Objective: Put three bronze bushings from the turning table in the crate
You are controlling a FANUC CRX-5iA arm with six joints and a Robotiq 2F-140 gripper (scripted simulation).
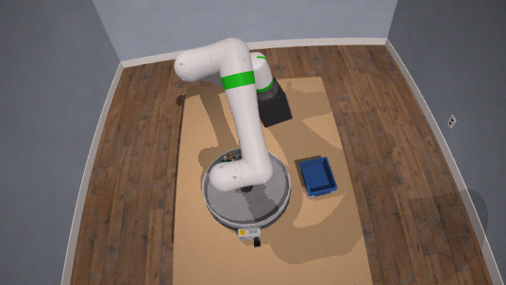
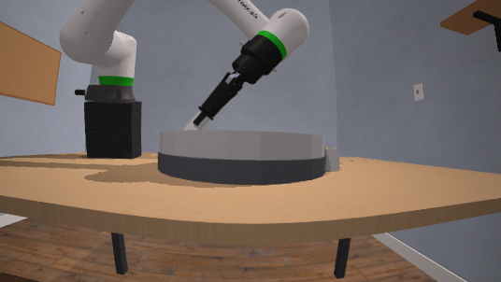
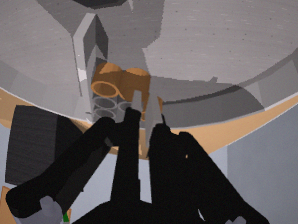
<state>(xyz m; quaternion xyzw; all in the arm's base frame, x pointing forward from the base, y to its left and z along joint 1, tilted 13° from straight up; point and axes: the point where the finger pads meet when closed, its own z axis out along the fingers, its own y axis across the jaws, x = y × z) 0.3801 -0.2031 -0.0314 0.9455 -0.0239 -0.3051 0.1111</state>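
Nothing delivered yet as far as visible: no bushing shows in blue crate (image 1: 322, 192), right of top frame. Bronze bushings (image 1: 228, 156) (image 3: 106, 72) remain on turning table (image 1: 227, 208) (image 2: 243, 146) (image 3: 210, 50), left of centre in wrist frame, beside grey ones. Gripper (image 2: 192, 125) (image 3: 143, 103) pressed nearly together, pinching nothing; all three transfers left.

Wooden worktable (image 1: 203, 264) (image 2: 262, 201), light brown; two dark legs (image 2: 120, 253) visible below its near edge. Plank floor (image 1: 123, 165) (image 2: 187, 261), darker brown. Blue-grey walls (image 1: 444, 61) (image 2: 383, 117), white baseboard (image 1: 316, 42) (image 2: 407, 249) along their foot. Pale outlet (image 1: 451, 121) (image 2: 418, 91) on right wall. Exterior view: orange-brown panel (image 2: 28, 65) far left; brown shelf (image 2: 467, 16) upper right, black bracket (image 2: 488, 19) beneath.
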